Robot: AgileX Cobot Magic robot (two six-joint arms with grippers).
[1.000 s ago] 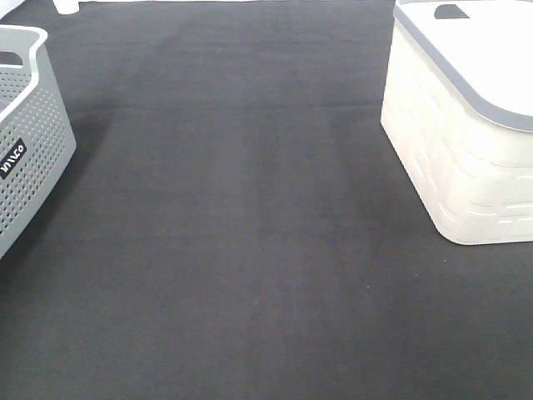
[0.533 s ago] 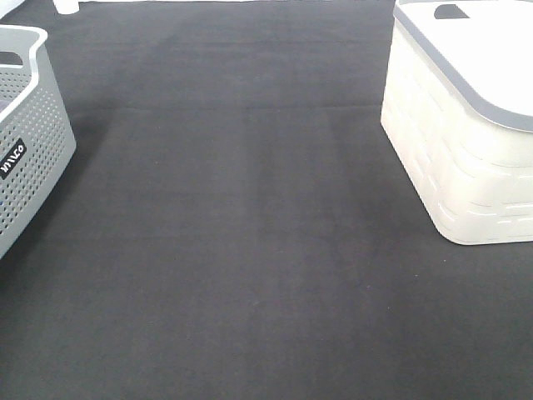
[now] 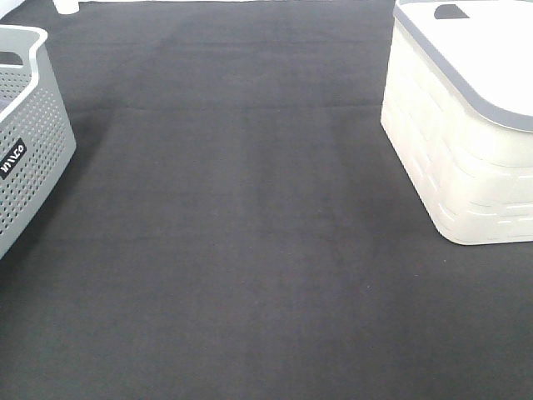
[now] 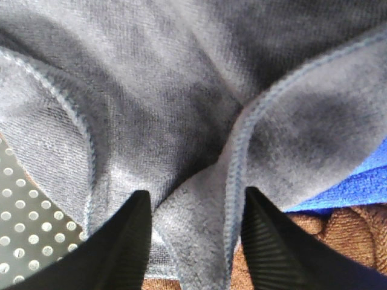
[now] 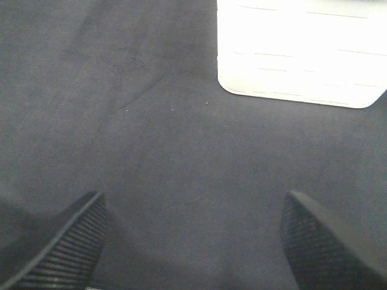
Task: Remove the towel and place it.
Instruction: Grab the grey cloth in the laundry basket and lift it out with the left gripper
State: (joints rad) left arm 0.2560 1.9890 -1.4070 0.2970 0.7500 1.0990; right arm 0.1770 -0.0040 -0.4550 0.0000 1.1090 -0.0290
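Note:
The slate-grey towel fills the left wrist view, rumpled, with its stitched hem running in curves. My left gripper is shut on a raised fold of it, one black finger pressed against each side. The towel lies inside the grey perforated basket, on top of other cloths. My right gripper hangs open above the black table covering, with nothing between its fingers. Neither arm nor the towel shows in the exterior high view.
The grey perforated basket stands at the left edge of the table, and a white basket with a grey rim at the right, also ahead of my right gripper. A blue cloth and a brown cloth lie under the towel.

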